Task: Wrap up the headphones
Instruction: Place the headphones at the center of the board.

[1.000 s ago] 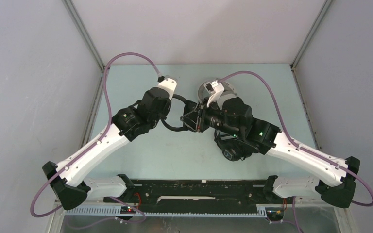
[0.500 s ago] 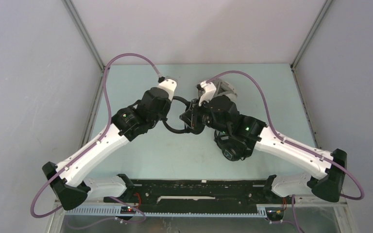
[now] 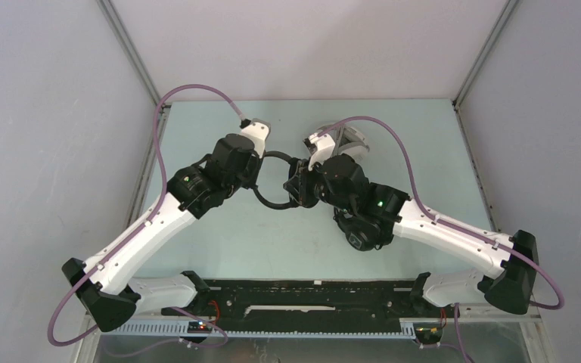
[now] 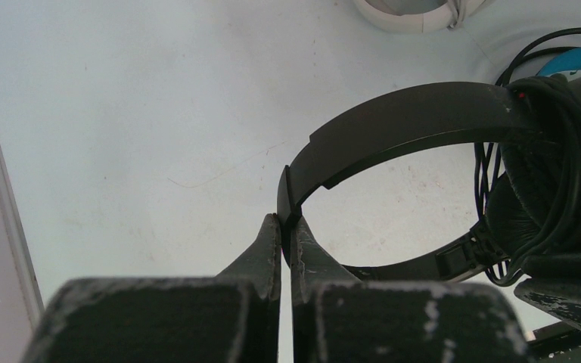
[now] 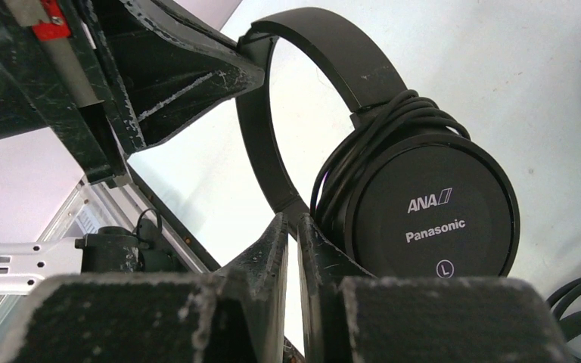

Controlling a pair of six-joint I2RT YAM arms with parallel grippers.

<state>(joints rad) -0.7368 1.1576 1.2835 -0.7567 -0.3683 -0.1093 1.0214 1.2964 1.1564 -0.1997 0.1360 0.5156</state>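
**The cup end sits at your right gripper, so the winding falls to the right arm**

Take the slim black headphones (image 5: 431,219) as your landmark.

On their near side, towards the arm bases, the bulky black pair (image 3: 361,236) lies on the table (image 3: 219,242), mostly hidden under your right forearm.

At the landmark itself, the headband (image 4: 401,121) arcs across the gap between your two wrists, with its long axis running left to right. Your left gripper (image 4: 286,224) is clamped edge-on across the band on its left side, fingers pressed flat to either face, and acts as the anchor.

Your right gripper (image 5: 291,221) is at the opposite end. The ear cup marked L lies just beyond and to the right of its tips. The thin cable (image 5: 363,144) is already looped several times round the joint where the band meets the cup.

The right fingers are drawn almost together, with only a slit of light between them. You cannot tell from here whether a strand of cable is pinched in that slit.

The right arm is plainly the nearer one to the coils. I judge any further turn or tuck goes round that cup end, across the band's axis, while the left holds.

Beyond the landmark, towards the back wall, the white-grey pair (image 4: 408,19) sits well apart from both grippers.
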